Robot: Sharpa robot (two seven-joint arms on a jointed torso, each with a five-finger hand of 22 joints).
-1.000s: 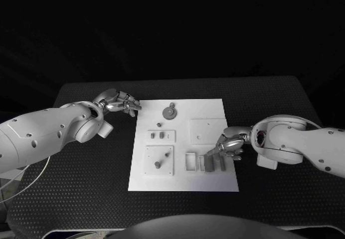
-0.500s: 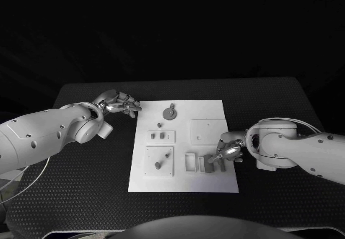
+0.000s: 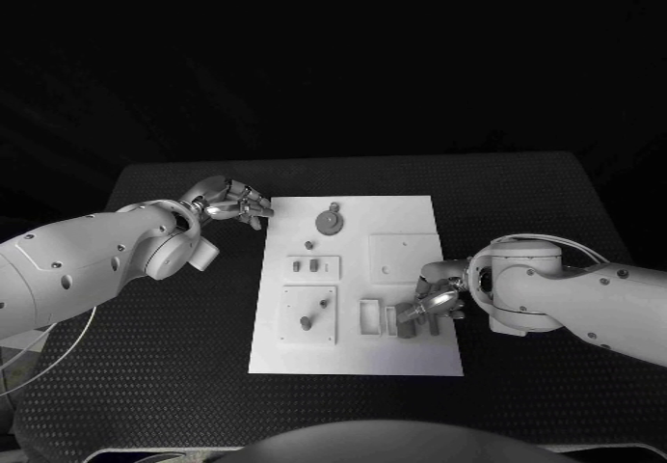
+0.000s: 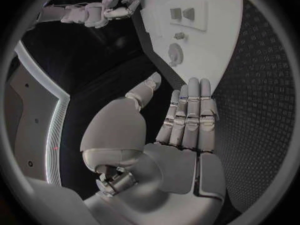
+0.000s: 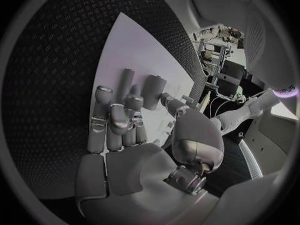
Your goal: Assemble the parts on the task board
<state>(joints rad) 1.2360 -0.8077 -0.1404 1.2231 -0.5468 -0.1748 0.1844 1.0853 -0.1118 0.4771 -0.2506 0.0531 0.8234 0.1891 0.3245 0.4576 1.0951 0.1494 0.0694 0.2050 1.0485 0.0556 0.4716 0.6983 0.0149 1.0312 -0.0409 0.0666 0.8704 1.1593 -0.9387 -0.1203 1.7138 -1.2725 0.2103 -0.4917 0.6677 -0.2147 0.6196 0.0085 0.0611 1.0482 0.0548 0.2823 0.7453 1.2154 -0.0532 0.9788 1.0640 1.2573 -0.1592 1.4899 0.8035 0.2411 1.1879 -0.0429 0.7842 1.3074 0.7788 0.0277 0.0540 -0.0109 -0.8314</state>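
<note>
Seeing task board center frame, grey parts at its lower right. My right hand sits over those parts, fingers down on them; can't tell if pinching. Left hand off board's upper-left corner, fingers straight, close together, holding nothing.

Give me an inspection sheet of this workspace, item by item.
Surface: black textured table.
Job's things: white task board at the centre; grey parts lie near its right edge; a round part sits near its far end.
Clutter: nothing seen.
Hands: left hand hovers off the board's far left corner, holding nothing; right hand reaches over the grey parts, grip cannot be told.
Cables: thin cable beside the left arm.
Surroundings: dark.
</note>
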